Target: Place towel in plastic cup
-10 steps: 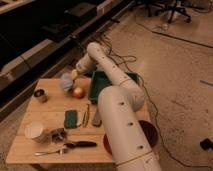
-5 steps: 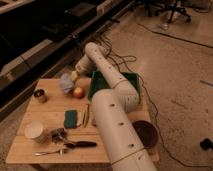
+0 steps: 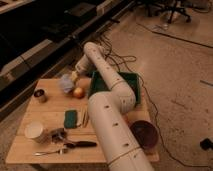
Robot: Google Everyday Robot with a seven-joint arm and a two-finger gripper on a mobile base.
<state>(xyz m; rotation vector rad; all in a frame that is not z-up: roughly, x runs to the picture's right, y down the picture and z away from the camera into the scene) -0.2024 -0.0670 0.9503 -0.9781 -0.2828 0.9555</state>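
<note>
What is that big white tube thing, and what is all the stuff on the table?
The white tube is a robot's arm. There is just one picture, looking along the arm from high up near the robot. At the arm's far end is its gripper, like a hand with two fingers, at the far side of the wooden table. Right there is a soft blue-grey towel, bunched by the gripper; I cannot see if it is being held, or the cup beneath it. Beside the towel sits an apple. Also on the table: a small dark can, a dark green sponge, a white cup, a green tray and a dark red bowl.
</note>
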